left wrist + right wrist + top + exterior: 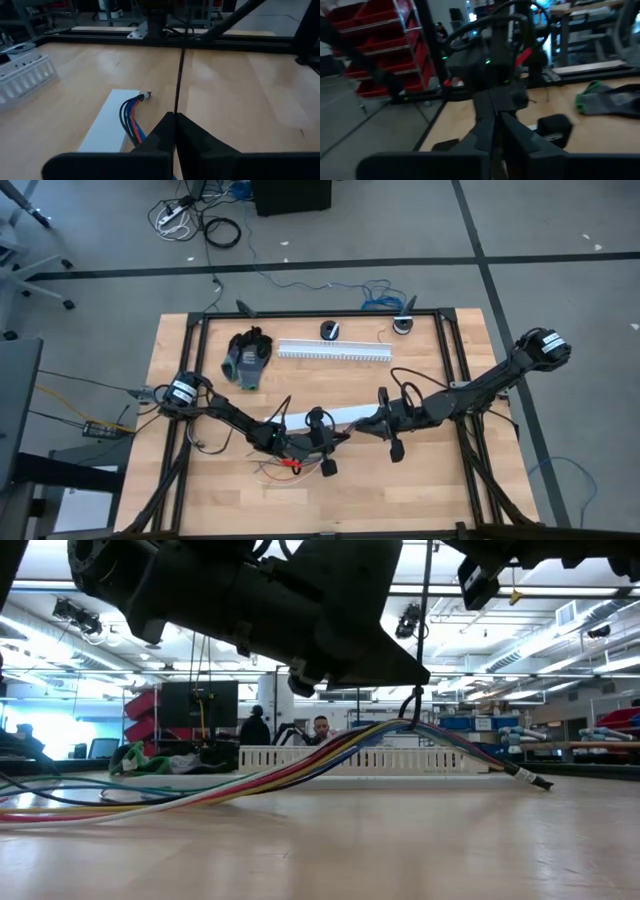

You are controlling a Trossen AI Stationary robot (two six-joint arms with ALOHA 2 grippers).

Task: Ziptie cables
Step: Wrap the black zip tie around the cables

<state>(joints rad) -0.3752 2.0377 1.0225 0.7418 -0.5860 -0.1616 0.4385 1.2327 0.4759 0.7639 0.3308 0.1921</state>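
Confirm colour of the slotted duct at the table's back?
White slotted duct, clearest in the high view.

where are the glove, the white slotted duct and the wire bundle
glove (246, 358), high view, middle of the palm
white slotted duct (335, 351), high view, middle of its length
wire bundle (300, 765), low view, coloured strands rising off the table

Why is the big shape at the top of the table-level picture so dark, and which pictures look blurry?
Low view: the black robot arm is backlit by bright ceiling lights, so it shows as a silhouette. Right wrist view: blurred all over, the grey-and-green glove included. Left wrist view: the near dark fingers look soft.
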